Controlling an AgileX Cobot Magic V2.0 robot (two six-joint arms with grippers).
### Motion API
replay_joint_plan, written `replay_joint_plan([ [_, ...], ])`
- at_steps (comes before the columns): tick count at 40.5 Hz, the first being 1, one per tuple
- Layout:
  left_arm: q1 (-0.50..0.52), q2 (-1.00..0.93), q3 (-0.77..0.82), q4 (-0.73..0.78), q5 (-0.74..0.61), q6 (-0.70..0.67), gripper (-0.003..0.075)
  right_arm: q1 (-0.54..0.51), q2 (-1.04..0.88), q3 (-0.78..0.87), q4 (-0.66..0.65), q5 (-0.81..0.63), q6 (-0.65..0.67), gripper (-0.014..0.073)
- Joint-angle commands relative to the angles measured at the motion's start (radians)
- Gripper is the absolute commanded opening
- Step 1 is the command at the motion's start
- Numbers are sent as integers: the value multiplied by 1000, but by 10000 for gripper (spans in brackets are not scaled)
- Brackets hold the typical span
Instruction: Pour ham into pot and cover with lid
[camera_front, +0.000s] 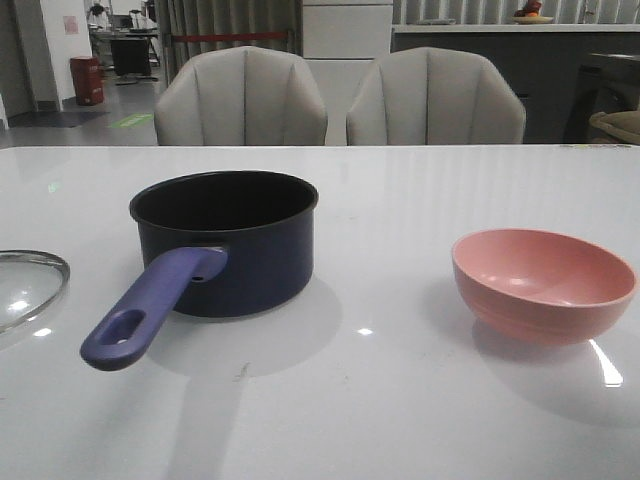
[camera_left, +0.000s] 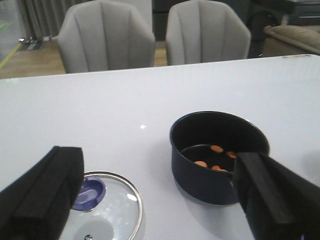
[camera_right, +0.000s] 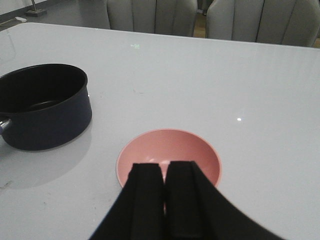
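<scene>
We judge the pouring done: ham (camera_left: 216, 149) lies in the pot (camera_left: 215, 155), and the pink bowl (camera_right: 169, 155) below our right claw (camera_right: 164, 200) looks empty. That claw's fingers are nearly closed, holding nothing. Our left claw (camera_left: 160, 195) hangs wide open and empty, with the lid (camera_left: 102, 207) flat on the table (camera_front: 400, 200) beside one finger and the pot by the other. Next: lower onto the lid's knob (camera_left: 90, 194), close, carry it across to the pot.

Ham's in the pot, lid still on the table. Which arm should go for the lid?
Left. The lid lies on the robot's left beside the pot, under the open left gripper. The right gripper hovers, nearly closed, over the pink bowl.
</scene>
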Motion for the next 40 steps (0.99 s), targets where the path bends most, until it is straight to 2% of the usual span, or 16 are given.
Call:
replay_joint_plan([
  [1, 73, 123, -89, -54, -52, -13, 639, 0, -2, -24, -1, -86, -5, 155],
  [9, 211, 386, -194, -145, 22, -13, 638, 0, -2, -24, -1, -86, -5, 155],
  [15, 263, 594, -308, -176, 118, -13, 638, 0, -2, -24, -1, -86, -5, 155],
  [24, 281, 900, -569, -130, 395, -13, 638, 0, -2, -24, -1, -86, -5, 155],
  [31, 281, 1062, -733, -115, 489, -13, 638, 0, -2, -24, -1, -86, -5, 155],
  [40, 281, 1202, -862, -79, 563, -15, 638, 0, -2, -24, -1, -86, -5, 155],
])
